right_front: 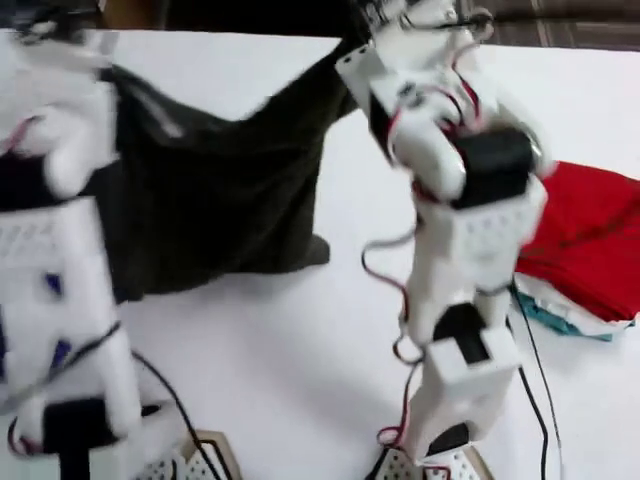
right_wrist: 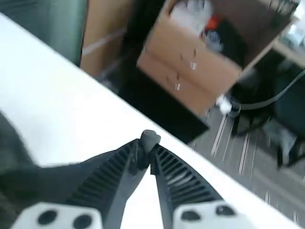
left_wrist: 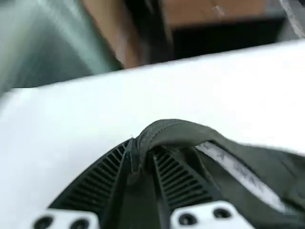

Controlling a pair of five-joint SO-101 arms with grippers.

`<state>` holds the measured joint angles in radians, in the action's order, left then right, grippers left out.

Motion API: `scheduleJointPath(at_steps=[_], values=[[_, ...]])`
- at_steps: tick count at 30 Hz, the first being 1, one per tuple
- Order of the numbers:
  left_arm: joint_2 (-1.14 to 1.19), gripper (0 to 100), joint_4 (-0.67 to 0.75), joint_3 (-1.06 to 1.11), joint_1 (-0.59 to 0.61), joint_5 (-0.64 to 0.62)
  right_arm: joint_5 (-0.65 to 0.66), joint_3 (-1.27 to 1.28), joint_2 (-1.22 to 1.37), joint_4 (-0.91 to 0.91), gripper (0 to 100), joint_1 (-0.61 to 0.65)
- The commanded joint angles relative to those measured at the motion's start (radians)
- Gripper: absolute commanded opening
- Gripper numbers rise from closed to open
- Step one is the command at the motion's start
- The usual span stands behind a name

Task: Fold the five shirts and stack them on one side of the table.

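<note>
I seem to be working in a robotics lab or office workroom, not a home. The surface [right_front: 300, 380] under me is a plain white table. My arms' wooden base plates [right_front: 215, 452] sit at its near edge, and loose wires [right_front: 537, 375] trail beside them. Past the far edge I see an open cardboard box [right_wrist: 190, 62] of odds and ends, a thick cable [right_wrist: 267, 101] above a striped floor [right_wrist: 248, 143], and brown wooden furniture [left_wrist: 114, 33].

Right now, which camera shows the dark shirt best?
The high view: the dark shirt shows held up between my two claws. The left wrist view shows a fold pinched in the left claw; the right wrist view shows a bit nipped in the right claw.
</note>
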<state>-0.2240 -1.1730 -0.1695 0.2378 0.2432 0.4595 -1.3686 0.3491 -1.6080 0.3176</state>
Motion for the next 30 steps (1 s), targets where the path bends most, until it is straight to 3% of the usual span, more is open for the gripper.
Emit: scheduleJointPath(at_steps=[1, 5, 8, 13, 22, 30], values=[[0.140, 3, 0.123, 0.016, -0.100, -0.008, -0.006, -0.005, 0.134, 0.044, 2.1, -0.041], [0.301, 3, 0.193, -0.016, -0.126, -0.009, -0.006, -0.005, 0.266, 0.101, 2.1, -0.085], [0.385, 6, 0.153, -0.088, -0.127, -0.009, -0.002, -0.005, 0.334, 0.156, 2.1, -0.134], [0.413, 19, -0.095, -0.231, -0.160, -0.008, 0.002, -0.005, 0.406, 0.220, 2.1, -0.205], [0.399, 21, -0.594, -0.492, -0.422, -0.048, 0.002, -0.005, 0.443, 0.249, 2.1, -0.237], [0.400, 21, -0.580, -0.248, -0.525, -0.107, 0.002, -0.005, 0.435, 0.255, 2.1, -0.246]])
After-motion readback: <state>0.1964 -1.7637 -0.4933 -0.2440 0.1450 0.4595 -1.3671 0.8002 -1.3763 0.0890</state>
